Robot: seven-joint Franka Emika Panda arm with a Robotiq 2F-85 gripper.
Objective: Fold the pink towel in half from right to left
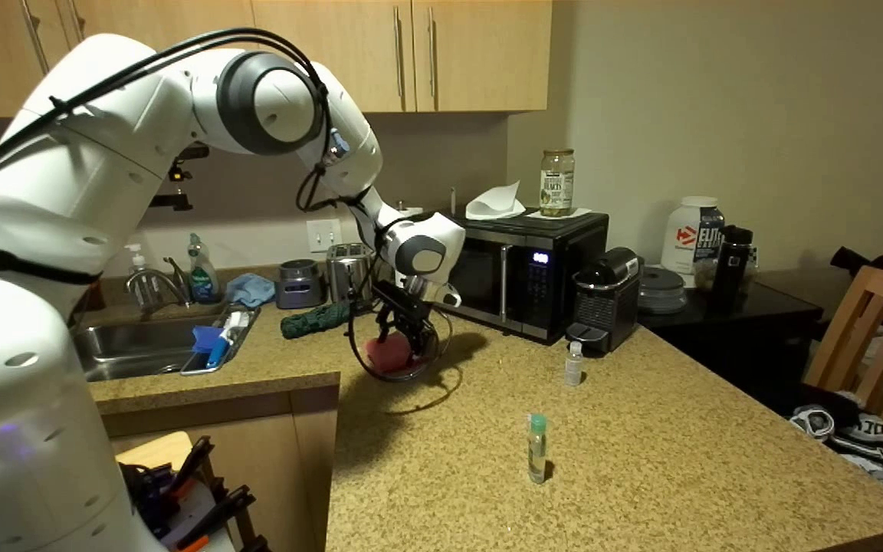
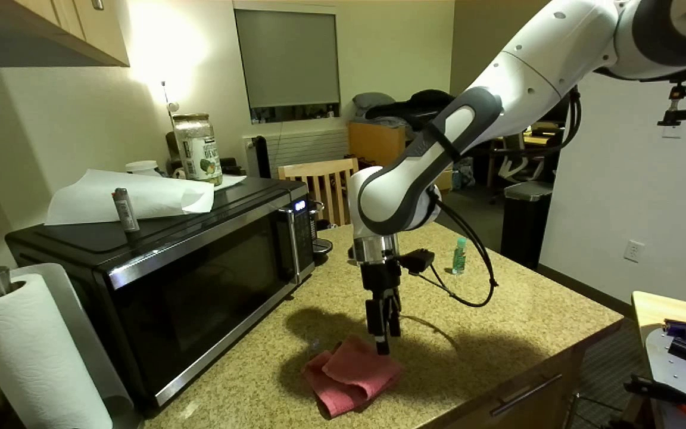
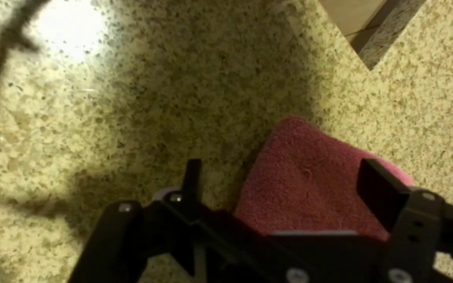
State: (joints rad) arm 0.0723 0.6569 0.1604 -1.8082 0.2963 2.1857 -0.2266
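While holding 2 jaws wide apart, pointing 1 black gripper [image 3: 282, 177] down over the edge of 1 pink towel [image 2: 359, 370], lying partly doubled over on speckled countertop [image 2: 504, 292] near 1 black microwave [image 2: 212, 280].

Towel [image 3: 305, 184]: partly hidden behind gripper [image 3: 281, 169], wrist view
Paper roll [image 2: 30, 351]: cut off below in an exterior view

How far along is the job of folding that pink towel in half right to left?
Looks done: the pink towel lies partly doubled over on itself in an exterior view. In hand: nothing gripped; the jaws stand open, partly over the towel, in the wrist view. Probably left: evening it out, since the layers' edges don't line up. Whether that fold runs right to left, I can't tell.
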